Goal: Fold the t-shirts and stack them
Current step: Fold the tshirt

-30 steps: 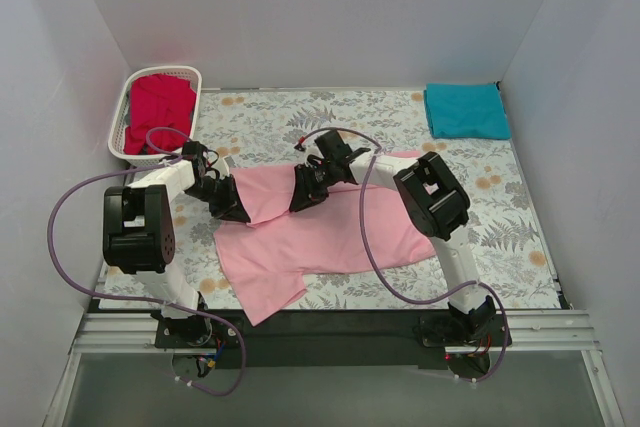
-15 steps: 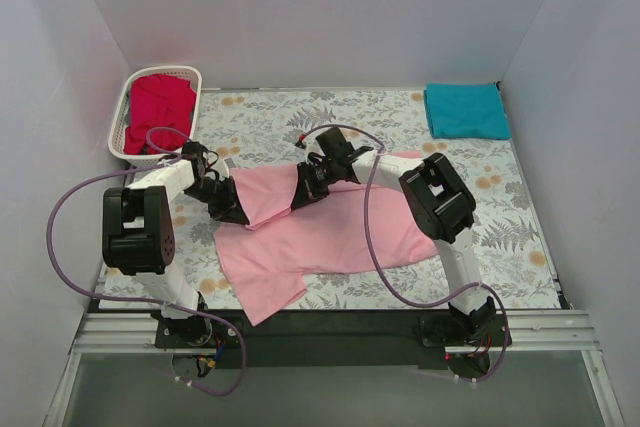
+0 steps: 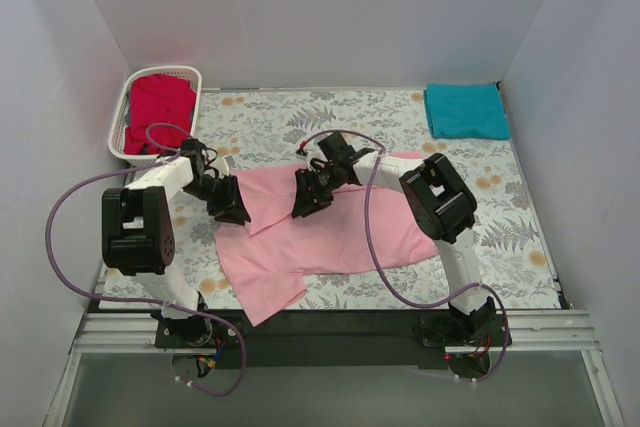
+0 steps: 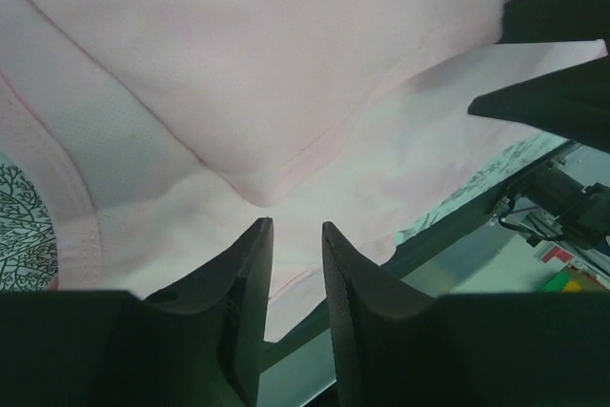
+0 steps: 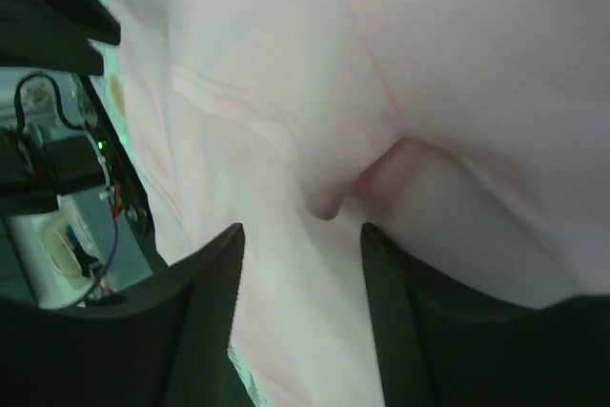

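The light pink t-shirt [image 3: 330,237] lies spread on the flowered table, its far edge folded toward me into a flap [image 3: 270,192]. My left gripper [image 3: 236,213] sits low at the flap's left corner. In the left wrist view [image 4: 296,226] its jaws stand slightly apart with nothing between them, and the hemmed corner [image 4: 262,183] lies just ahead. My right gripper [image 3: 303,205] is at the flap's right end. In the right wrist view [image 5: 301,228] it is open over the pink cloth [image 5: 429,64], with a small pucker [image 5: 329,202] ahead. The teal t-shirt [image 3: 465,110] lies folded at the far right.
The bright red t-shirt [image 3: 158,107] lies bunched in the white lattice basket [image 3: 117,137] at the far left. White walls close in the table on three sides. Purple cables loop from both arms over the table.
The right gripper has shifted slightly toward the near edge along the folded flap. The pink shirt's outline is almost unchanged.
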### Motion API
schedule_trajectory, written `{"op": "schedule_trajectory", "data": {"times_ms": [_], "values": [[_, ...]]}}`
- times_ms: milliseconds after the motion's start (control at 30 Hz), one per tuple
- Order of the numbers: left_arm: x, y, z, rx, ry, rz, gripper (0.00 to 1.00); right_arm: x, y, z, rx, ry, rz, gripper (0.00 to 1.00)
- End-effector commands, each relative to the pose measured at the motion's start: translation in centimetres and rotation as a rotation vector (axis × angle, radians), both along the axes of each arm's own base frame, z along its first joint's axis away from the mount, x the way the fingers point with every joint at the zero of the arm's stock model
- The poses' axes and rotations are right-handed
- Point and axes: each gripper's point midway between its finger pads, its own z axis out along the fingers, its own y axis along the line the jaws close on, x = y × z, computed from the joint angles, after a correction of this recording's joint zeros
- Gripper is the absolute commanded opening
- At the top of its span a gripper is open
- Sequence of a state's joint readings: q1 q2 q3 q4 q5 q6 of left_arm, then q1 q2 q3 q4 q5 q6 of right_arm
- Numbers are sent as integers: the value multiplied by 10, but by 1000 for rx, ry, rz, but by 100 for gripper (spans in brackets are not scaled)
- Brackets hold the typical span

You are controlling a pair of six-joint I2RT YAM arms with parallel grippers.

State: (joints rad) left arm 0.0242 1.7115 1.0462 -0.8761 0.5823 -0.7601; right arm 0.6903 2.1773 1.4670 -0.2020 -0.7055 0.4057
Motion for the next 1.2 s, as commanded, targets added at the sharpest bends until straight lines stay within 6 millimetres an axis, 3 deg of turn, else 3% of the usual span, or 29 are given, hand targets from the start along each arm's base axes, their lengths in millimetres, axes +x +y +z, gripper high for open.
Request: {"op": "schedule_trajectory", "data": {"times_ms": [0,67,100,133,200,300,467,567,867,1000,1100,1167], "values": [[22,-8,51,-92,-184,-56,28,0,-5,64,64,-146,107,62],[39,-8,78,-99,-330,-70,31,1,-13,89,97,-203,141,73],[46,-7,85,-94,-365,-65,35,3,-17,110,126,-281,163,83],[57,-5,92,-80,-405,-59,38,6,-23,118,135,-309,164,87],[68,-4,89,-77,-396,-57,38,22,-44,136,138,-369,128,92],[90,2,77,-41,-401,-15,35,59,-86,136,71,-422,30,92],[120,13,52,29,-387,59,28,122,-171,106,-83,-443,-154,88],[136,22,40,81,-400,85,26,145,-200,91,-129,-430,-219,84],[156,41,-12,185,-322,106,23,170,-247,26,-294,-378,-276,78],[172,44,-25,199,-319,97,23,180,-269,-4,-343,-314,-329,76],[192,48,-33,211,-321,86,22,196,-281,-11,-363,-318,-360,76],[203,51,-36,224,-325,82,21,212,-281,-5,-362,-354,-364,76]]}}
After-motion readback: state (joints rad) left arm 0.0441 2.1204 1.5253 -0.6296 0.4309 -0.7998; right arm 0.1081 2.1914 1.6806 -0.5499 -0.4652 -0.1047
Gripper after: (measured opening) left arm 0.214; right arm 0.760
